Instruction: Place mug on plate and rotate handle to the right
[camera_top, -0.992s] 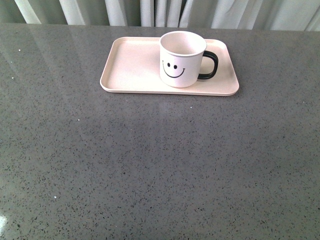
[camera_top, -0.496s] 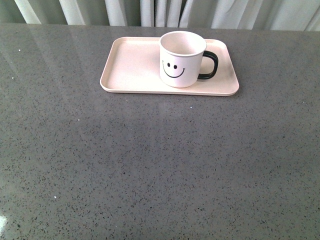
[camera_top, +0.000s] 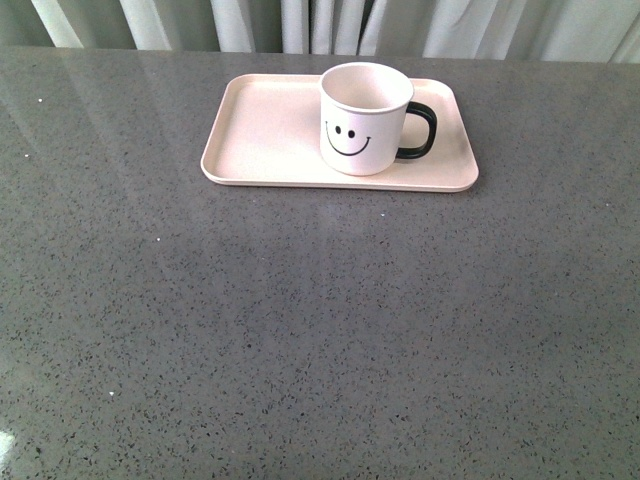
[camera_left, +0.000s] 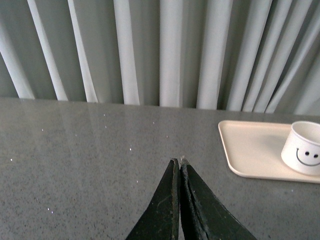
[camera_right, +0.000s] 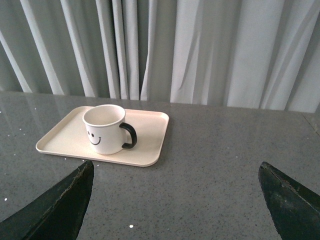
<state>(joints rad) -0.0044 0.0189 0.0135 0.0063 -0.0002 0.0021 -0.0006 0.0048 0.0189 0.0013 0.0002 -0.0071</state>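
A dark grey speckled stone desk (camera_top: 300, 330) fills the view; pale pleated fabric curtains (camera_top: 320, 22) hang behind its far edge.

Grey speckled countertop (camera_top: 300, 330), pale pleated curtains (camera_right: 200, 50) behind

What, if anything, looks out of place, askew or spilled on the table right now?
Nothing stands out. The mug stands upright on the plate, its handle pointing right, with nothing spilled or damaged. The left gripper is shut and the right gripper open, both apart from the mug.
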